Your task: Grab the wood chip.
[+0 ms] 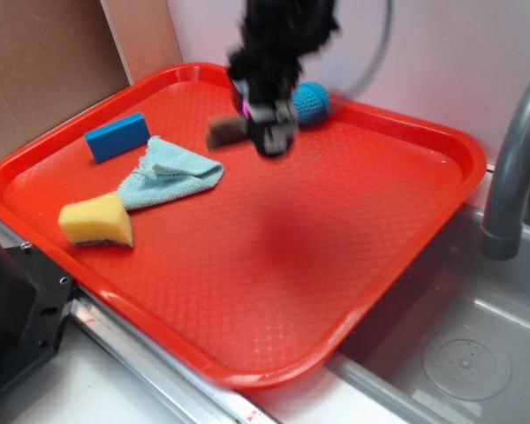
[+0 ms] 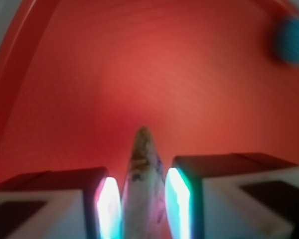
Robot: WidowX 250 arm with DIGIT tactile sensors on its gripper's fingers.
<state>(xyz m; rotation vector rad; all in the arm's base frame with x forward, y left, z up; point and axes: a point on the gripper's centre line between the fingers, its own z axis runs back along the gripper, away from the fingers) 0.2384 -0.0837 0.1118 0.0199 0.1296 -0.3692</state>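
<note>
Wrist view shows my gripper [image 2: 139, 199] clamped on the wood chip [image 2: 143, 174] near its thick end; it looks light, stiff and rough, unlikely to slip.

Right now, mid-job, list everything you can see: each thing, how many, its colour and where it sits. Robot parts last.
wood chip: one, brown-grey, between the gripper fingers, pointed tip sticking out, above the tray
tray: one, red, on the counter beside the sink
sponge: one, yellow, near left corner of tray
cloth: one, light blue, crumpled, left part of tray beside the sponge
block: one, blue, far left of tray
ball: one, blue, far edge of tray
sink: one, grey, right of tray
faucet: one, grey, over the sink
gripper: one, black, closed on the wood chip
</note>
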